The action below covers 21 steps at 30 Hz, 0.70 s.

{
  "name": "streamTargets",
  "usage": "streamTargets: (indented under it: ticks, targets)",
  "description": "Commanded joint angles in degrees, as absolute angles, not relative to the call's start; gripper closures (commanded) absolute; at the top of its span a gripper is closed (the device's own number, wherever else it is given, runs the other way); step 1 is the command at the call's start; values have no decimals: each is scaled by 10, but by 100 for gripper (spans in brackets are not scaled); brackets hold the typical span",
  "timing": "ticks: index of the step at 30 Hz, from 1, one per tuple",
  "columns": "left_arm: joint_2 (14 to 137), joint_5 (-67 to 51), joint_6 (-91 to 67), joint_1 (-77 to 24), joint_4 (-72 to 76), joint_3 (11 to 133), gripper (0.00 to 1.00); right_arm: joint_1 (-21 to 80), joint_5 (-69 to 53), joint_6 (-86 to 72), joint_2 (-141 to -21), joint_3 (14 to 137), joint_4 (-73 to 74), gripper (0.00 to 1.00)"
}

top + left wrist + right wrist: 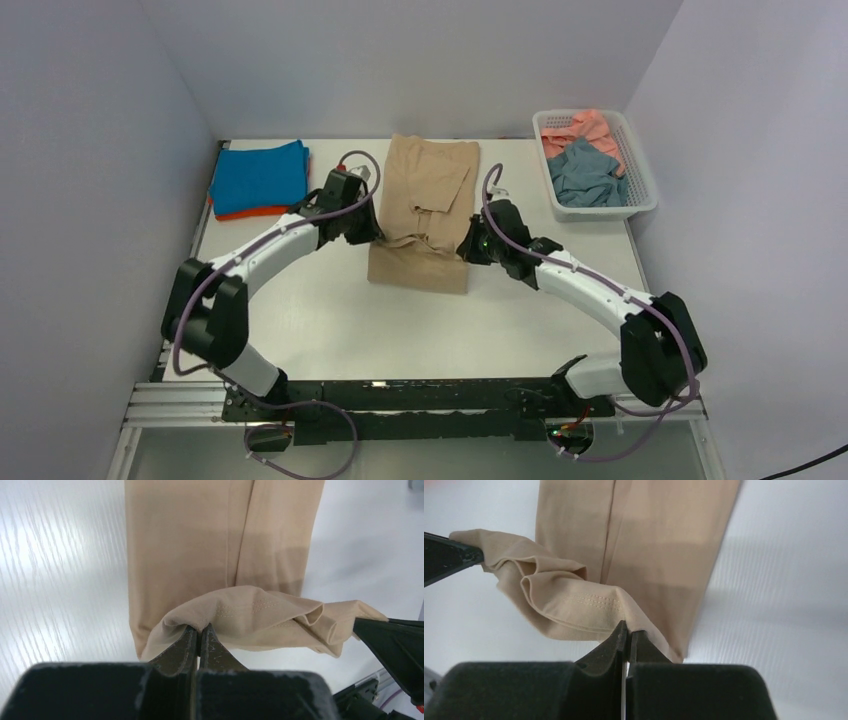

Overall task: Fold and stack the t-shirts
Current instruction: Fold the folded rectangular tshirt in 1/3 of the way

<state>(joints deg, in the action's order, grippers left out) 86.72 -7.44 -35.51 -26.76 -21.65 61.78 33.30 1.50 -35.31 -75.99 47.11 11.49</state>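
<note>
A tan-beige t-shirt (pixel 425 205) lies as a long narrow strip in the table's middle. My left gripper (pixel 372 232) is shut on its near left corner (pixel 200 622). My right gripper (pixel 468 243) is shut on its near right corner (pixel 629 625). Both hold the near hem lifted above the table, and it sags between them over the flat part (pixel 200 535). A folded bright blue t-shirt (pixel 260 176) lies on a folded orange one (pixel 250 213) at the back left. Salmon pink (pixel 585 127) and dusty grey-blue (pixel 588 175) t-shirts lie crumpled in the basket.
The white lattice basket (pixel 640 175) stands at the back right by the right wall. White walls close in the table on the left, back and right. The arms' bases sit on a black rail (pixel 420 395) at the near edge.
</note>
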Motion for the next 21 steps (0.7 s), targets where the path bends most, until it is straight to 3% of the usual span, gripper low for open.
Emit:
streamTargets:
  ticks: [1, 21]
  targets:
    - [933, -88, -324, -251, -210, 706, 100, 292, 16, -315, -801, 521, 62, 100]
    - [1146, -124, -277, -204, -232, 902, 100, 208, -36, -297, -1004, 635, 4, 100]
